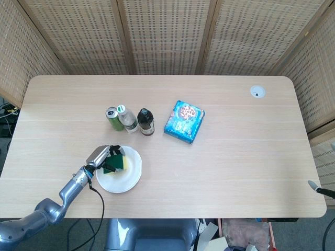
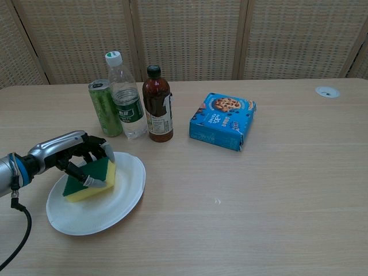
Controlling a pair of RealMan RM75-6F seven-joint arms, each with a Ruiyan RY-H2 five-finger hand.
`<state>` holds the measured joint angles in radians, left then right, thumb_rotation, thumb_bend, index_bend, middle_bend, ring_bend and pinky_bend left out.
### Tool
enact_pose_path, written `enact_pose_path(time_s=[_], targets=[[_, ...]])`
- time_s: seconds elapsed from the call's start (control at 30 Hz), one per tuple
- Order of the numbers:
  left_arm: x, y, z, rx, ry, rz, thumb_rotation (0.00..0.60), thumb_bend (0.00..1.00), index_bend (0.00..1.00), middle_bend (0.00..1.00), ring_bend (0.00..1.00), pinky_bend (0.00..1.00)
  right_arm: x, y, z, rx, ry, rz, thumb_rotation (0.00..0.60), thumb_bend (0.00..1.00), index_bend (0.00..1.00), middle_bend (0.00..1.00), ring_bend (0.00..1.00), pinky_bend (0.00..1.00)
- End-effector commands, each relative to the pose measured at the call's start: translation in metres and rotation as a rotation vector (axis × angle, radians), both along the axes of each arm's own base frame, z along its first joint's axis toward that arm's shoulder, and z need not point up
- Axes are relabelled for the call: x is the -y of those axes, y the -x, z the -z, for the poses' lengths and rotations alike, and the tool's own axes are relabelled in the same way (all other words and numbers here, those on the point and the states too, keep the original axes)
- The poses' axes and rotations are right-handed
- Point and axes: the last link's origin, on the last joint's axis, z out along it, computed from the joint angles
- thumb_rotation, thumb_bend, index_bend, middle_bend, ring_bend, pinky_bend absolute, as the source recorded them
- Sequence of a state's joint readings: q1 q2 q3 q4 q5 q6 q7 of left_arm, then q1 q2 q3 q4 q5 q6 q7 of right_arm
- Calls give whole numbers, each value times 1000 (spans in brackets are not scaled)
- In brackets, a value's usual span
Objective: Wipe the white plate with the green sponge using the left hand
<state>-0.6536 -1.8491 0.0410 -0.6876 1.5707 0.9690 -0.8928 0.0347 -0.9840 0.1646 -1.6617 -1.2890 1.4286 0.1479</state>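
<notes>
While the left hand [image 2: 77, 156] grips it, the green-and-yellow rectangular sponge [image 2: 91, 179] lies on the round white plate [image 2: 118, 198].
Plate sits at the light wooden surface's [image 1: 235, 151] front-left (green can [image 2: 104, 108] just behind). Fingers clamped across sponge top; right hand partly seen.

On one table [image 2: 299, 190]: two bottles, clear [image 2: 123, 98] and dark [image 2: 157, 106]; one can [image 2: 104, 108], one plate [image 2: 118, 198], one sponge [image 2: 92, 179], one blue box [image 2: 223, 121].

Both views are bright and evenly lit, sharp throughout; soft faint shadows sit close under objects on the tabletop [image 2: 287, 190], no glare.
</notes>
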Motion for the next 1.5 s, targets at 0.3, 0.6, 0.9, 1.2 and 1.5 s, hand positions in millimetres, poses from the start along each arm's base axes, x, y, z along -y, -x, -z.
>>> enact_pose_path(time_s=[0.3, 0.6, 0.9, 1.2, 1.5], targets=[[-5, -12, -3, -42, -3, 53, 600, 108, 591, 463, 396, 460, 0, -1, 0, 3, -3, -4, 600, 0, 0, 0, 0, 0], [-14, -30, -31, -38, -58, 143, 600, 108, 590, 456, 396, 459, 0, 0, -1, 9, -5, -1, 600, 0, 0, 0, 0, 0], [-31, -52, -18, -123, -35, 140, 600, 108, 590, 456, 396, 458, 3, -5, 5, -7, -27, -8, 600, 0, 0, 0, 0, 0], [-8, -37, 4, -56, -34, 130, 600, 108, 590, 462, 396, 458, 3, -1, 1, 7, -17, 7, 600, 0, 0, 0, 0, 0], [0, -25, 15, -20, -18, 90, 600, 107, 590, 467, 396, 459, 2, -2, 1, 9, -20, 5, 600, 0, 0, 0, 0, 0]])
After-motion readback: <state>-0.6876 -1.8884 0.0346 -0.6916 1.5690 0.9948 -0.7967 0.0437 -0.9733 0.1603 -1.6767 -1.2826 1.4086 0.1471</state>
